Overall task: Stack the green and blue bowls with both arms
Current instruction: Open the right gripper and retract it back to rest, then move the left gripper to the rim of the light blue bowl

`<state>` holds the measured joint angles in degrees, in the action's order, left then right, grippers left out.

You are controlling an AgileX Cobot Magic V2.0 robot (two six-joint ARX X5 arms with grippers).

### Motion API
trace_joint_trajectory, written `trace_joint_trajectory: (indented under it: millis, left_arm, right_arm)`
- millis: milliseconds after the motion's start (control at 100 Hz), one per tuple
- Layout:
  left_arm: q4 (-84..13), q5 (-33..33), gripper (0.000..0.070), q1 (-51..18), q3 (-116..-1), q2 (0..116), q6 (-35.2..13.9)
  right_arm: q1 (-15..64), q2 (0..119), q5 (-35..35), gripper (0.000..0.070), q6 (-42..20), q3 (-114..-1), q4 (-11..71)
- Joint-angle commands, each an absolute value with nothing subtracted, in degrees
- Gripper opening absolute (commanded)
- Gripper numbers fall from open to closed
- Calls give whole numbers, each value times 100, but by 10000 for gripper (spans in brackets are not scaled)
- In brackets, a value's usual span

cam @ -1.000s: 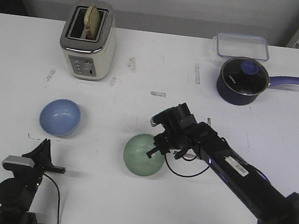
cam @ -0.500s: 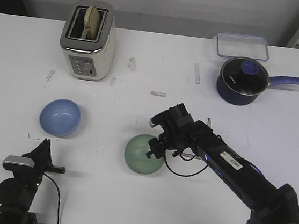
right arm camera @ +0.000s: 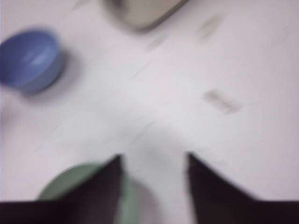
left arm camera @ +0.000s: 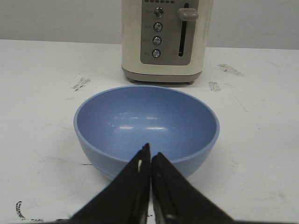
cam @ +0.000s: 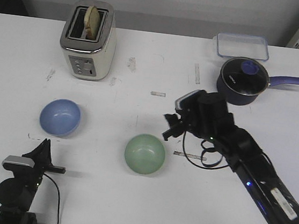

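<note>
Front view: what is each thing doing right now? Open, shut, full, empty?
Green bowl: upright, empty, standing free.
Blue bowl: upright, empty, untouched.
Right end effector: open, empty, beside the green bowl.
Left end effector: shut, empty, pointing at the blue bowl.
Toaster: bread sticking up from a slot.
Saucepan: lid on.
Clear container: lying flat; contents unclear.
</note>
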<state>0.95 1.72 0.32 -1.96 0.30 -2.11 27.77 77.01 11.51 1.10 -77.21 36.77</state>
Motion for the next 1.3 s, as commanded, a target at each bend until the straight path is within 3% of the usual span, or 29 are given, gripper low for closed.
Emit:
trace_joint_trajectory:
  millis: [0, 140, 290, 510, 780, 970, 1220, 1290]
  left_arm:
    - [180, 180, 1, 32, -78, 19, -220]
    - [209, 180, 1, 32, -78, 19, -266]
    - [327, 180, 1, 32, -78, 19, -266]
    - [580, 178, 1, 32, -78, 19, -285]
    - [784, 176, 1, 32, -484, 30, -1020]
    - [681, 176, 1, 32, -1743, 436, -746]
    - [-591, 178, 6, 32, -4517, 2512, -161]
    - [-888, 178, 64, 32, -5214, 3111, -62]
  right_arm:
    - [2585, 7511, 851, 1, 134, -7808, 3682]
    - [1879, 6960, 263, 1, 174, -7754, 3962]
    - [1015, 6324, 145, 1, 183, -7150, 3916]
    - [126, 4923, 145, 1, 178, -5085, 2821]
    - [-134, 3533, 143, 1, 126, -2895, 1608]
    - [-137, 3256, 143, 1, 126, -2576, 1553]
    - [-134, 3269, 150, 1, 128, -2576, 1483]
    - [-134, 3269, 150, 1, 130, -2576, 1485]
